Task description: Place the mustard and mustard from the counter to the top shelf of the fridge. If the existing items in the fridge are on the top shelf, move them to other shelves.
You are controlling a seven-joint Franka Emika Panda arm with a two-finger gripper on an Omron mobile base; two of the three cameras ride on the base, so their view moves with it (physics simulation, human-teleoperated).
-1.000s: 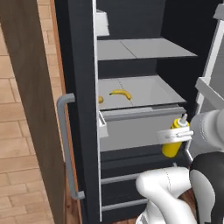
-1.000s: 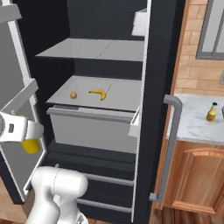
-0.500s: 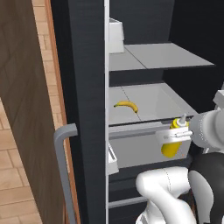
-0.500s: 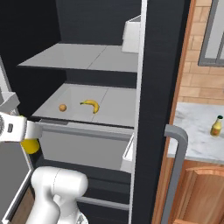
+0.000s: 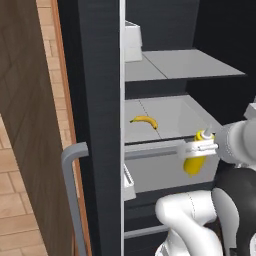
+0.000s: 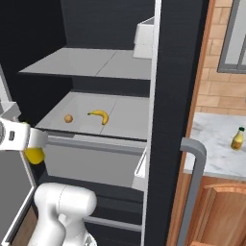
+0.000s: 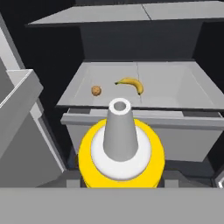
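Here, the robot's fingers [image 5: 200, 149] clasp a yellow mustard bottle [image 5: 196, 156] just before the open fridge [image 5: 100, 75], below its top shelf [image 5: 190, 64]. It looks light, smooth plastic, likely slippery; grip the body, not the nozzle.

The squeeze bottle [image 7: 121, 157] looks like smooth yellow plastic. The fridge [image 5: 100, 100] sides are matt black. The counter [image 6: 218, 149] is marbled stone.

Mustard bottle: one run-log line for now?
gripper: shut on mustard bottle | before fridge | banana, small brown round item: lower shelf | top shelf: bare
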